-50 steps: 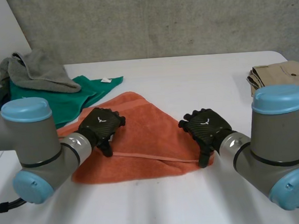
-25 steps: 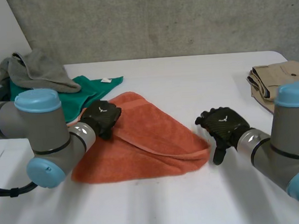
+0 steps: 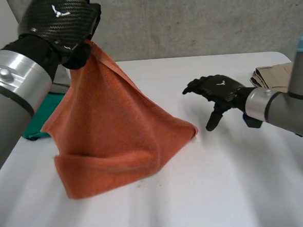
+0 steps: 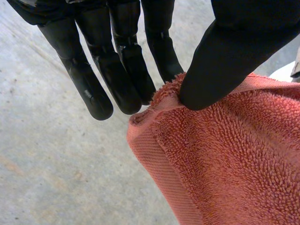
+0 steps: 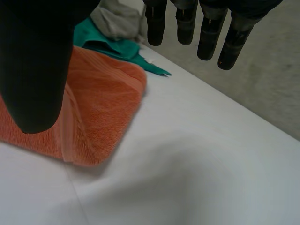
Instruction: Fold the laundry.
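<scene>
Left hand (image 3: 58,21) pinches orange towel (image 3: 112,136) corner up high; towel's lower end on table (image 3: 223,191). Right hand (image 3: 219,90) spread, empty, nearby.

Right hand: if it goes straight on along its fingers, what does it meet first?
Likely the orange towel, its low corner on the table just ahead of the right hand; depth is unclear, so it could pass over it.

Orange towel (image 4: 225,159) corner between left hand (image 4: 117,61) fingers and thumb
</scene>
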Tool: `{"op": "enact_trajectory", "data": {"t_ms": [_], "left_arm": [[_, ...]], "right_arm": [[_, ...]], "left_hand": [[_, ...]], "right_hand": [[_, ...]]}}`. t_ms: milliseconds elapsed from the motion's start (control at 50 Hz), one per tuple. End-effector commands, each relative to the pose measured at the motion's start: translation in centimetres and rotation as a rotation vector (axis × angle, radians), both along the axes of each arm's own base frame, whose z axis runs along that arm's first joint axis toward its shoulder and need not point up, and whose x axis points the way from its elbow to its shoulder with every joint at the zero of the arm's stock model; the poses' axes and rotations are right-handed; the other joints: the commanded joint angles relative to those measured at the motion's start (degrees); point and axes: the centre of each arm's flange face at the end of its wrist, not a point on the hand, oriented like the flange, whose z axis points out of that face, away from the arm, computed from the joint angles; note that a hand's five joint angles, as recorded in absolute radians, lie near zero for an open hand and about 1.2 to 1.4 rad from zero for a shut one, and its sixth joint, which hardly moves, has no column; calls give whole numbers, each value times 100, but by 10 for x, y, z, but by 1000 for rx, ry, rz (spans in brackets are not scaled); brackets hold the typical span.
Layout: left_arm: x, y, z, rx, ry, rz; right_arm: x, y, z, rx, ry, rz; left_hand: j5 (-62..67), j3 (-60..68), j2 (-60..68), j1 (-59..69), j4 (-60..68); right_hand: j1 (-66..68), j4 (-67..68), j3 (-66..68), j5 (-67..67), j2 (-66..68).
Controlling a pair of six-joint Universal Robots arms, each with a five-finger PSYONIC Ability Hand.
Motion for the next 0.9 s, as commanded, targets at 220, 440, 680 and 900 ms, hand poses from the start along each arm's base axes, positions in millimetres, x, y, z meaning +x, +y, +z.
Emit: {"op": "enact_trajectory", "data": {"t_ms": [220, 440, 680, 900], "left_arm": [[11, 14, 22, -63, 24, 14], [17, 10, 27, -76, 34, 43], [32, -20, -16, 74, -36, 134], [19, -58, -107, 327, -142, 140]], "right_arm": [[47, 11, -53, 129, -41, 127], [-14, -20, 75, -249, -61, -260], [-52, 62, 167, -457, 128, -250], [-20, 79, 77, -221, 418, -42]], "left_hand": [[1417, 1174, 1145, 1553, 1129], [1417, 1174, 1145, 1553, 1129], [1417, 1174, 1145, 1553, 1129], [1417, 1174, 1145, 1553, 1129]], "right_hand": [[6827, 6630, 6747, 6607, 6725], [6857, 6661, 6777, 6638, 6756], [6857, 6661, 6777, 6638, 6756], [6857, 6661, 6777, 6638, 6756]]}}
